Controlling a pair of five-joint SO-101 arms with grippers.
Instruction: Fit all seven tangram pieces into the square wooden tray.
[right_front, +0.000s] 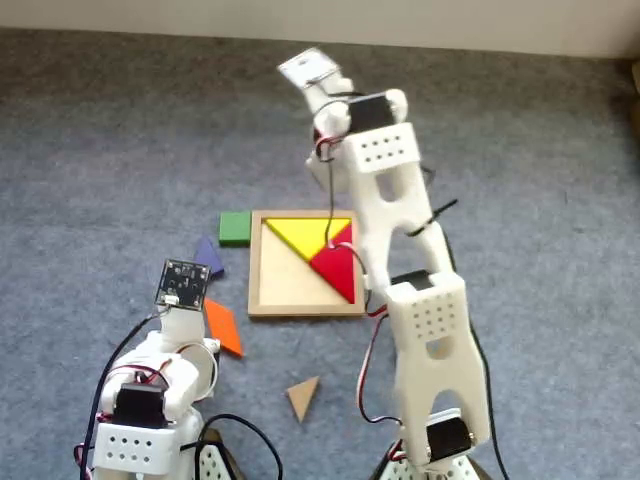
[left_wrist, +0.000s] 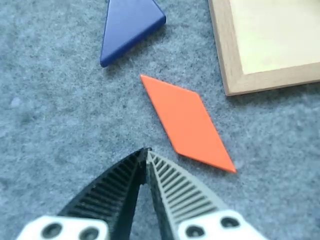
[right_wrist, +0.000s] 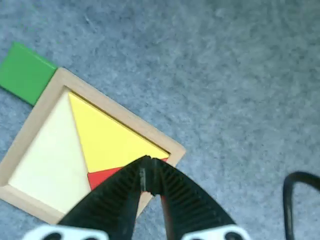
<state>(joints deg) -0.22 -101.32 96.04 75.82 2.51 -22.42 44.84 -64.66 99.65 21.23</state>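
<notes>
The square wooden tray (right_front: 300, 309) is lying on fuzzy grey carpet (right_front: 520, 150), holding a smooth yellow triangle (right_front: 300, 235) and red triangle (right_front: 338, 268), with an orange parallelogram (right_front: 223, 327) and blue triangle (right_front: 208, 257) outside. The ribbed left gripper (left_wrist: 146, 152), by the parallelogram, and right gripper (right_wrist: 150, 162), over the tray, are both pinching closed, empty.

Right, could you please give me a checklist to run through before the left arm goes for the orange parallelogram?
1. Left pincer empty: ok, it holds nothing.
2. Left pincer open for a grasp: not ok, it is shut.
3. Orange parallelogram free: ok, flat on the carpet, apart from the blue triangle and the tray.
4. Room in the tray: ok, the yellow triangle and red triangle leave bare floor.
5. Right pincer clear of the tray: not ok, it hangs shut over the tray's edge.
6. All seven pieces located: cannot tell; I count six, including the green square and tan triangle.
</notes>
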